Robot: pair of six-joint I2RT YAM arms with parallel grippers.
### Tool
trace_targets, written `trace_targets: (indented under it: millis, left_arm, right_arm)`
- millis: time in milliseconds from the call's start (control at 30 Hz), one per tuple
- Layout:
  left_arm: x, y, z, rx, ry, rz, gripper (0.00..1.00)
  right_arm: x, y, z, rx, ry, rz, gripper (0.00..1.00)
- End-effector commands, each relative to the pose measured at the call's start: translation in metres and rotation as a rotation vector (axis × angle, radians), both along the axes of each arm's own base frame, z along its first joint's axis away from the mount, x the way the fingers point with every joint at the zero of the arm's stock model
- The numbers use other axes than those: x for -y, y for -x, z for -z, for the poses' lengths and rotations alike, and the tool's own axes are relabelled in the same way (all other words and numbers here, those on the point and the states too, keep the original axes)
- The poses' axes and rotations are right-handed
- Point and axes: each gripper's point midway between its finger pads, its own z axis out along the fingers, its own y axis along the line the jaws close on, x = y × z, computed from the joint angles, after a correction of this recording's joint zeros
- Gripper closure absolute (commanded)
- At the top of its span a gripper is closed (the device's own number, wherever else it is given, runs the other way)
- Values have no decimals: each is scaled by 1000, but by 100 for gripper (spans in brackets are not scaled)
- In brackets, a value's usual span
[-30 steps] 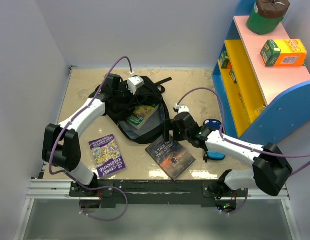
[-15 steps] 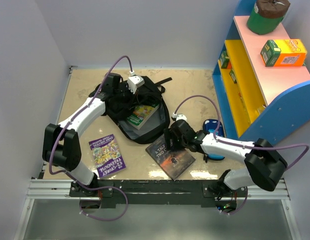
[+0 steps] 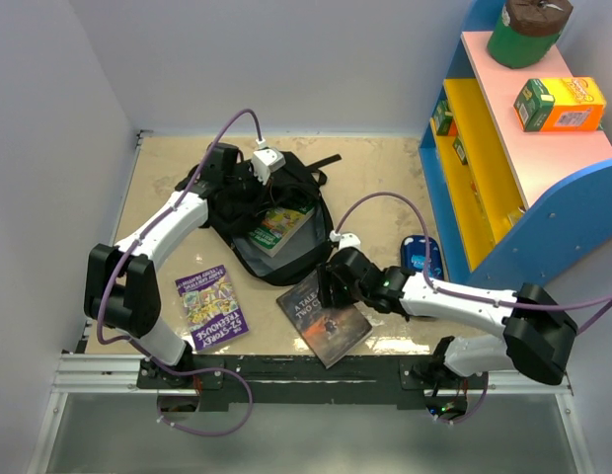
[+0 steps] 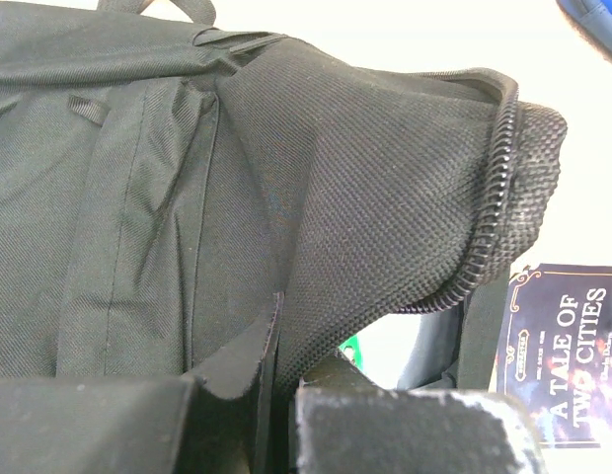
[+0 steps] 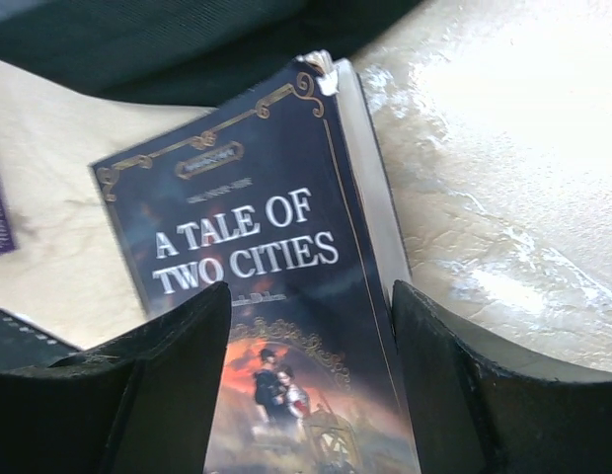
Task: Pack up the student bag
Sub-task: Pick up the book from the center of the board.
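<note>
top: overhead, wide | left wrist: close, student bag (image 4: 168, 197) | right wrist: close, book (image 5: 276, 296) — in all views

- backpack (image 3: 304, 188) lies at the middle of the table (image 3: 385, 178), towards the back, its opening facing the near edge.
- a first book (image 3: 274, 229) sits inside that opening.
- a second book (image 3: 321, 326) lies flat on the table just in front of the backpack, slightly right; a third book (image 3: 212, 306) lies front-left, apart from both.
- a pencil case (image 3: 420, 255) rests right of the second book, near the foot of the shelf unit (image 3: 503, 148) along the right side.
- left gripper (image 3: 249, 193) at the backpack's back rim, fabric between its fingers; right gripper (image 3: 331, 286) over the second book's far end.
</note>
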Motion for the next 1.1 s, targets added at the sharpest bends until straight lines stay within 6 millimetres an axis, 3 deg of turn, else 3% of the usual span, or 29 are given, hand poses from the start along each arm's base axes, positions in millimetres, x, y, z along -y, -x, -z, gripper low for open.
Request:
trace_targets:
  millis: [0, 233, 267, 333, 367, 400, 500, 633, 733, 767, 867, 1067]
  left_arm:
    - [11, -7, -24, 50, 44, 18, 100]
    - [11, -8, -20, 48, 41, 16, 100]
    - [11, -8, -20, 51, 40, 15, 100]
    - [10, -8, -20, 49, 39, 15, 100]
    - [10, -8, -20, 50, 39, 16, 100]
    - [10, -8, -19, 49, 38, 16, 100]
    - [10, -8, -20, 52, 39, 16, 100]
    - [11, -8, -22, 55, 45, 16, 100]
    - [12, -9, -23, 58, 43, 18, 100]
    - [11, -9, -23, 56, 42, 15, 100]
    - [10, -7, -21, 55, 36, 17, 100]
    - [12, -8, -21, 48, 46, 18, 100]
  right_arm:
    - [-18, -2, -36, 29, -110, 25, 32]
    - [-29, 1, -58, 42, -179, 15, 39]
    - [-32, 1, -61, 43, -194, 6, 48]
    - [-37, 3, -68, 54, -237, -18, 56]
    - [-41, 8, -68, 43, -258, -47, 67]
    - [-43, 10, -66, 38, -270, -62, 72]
    - [-45, 18, -43, 1, -264, -99, 75]
    - [-36, 27, 2, -60, -178, -113, 77]
    - [-32, 29, 18, -80, -150, -115, 100]
    - [-31, 28, 19, -76, -141, -107, 100]
    - [-32, 19, -4, -26, -154, -91, 100]
    - [-54, 6, -124, 147, -331, -166, 100]
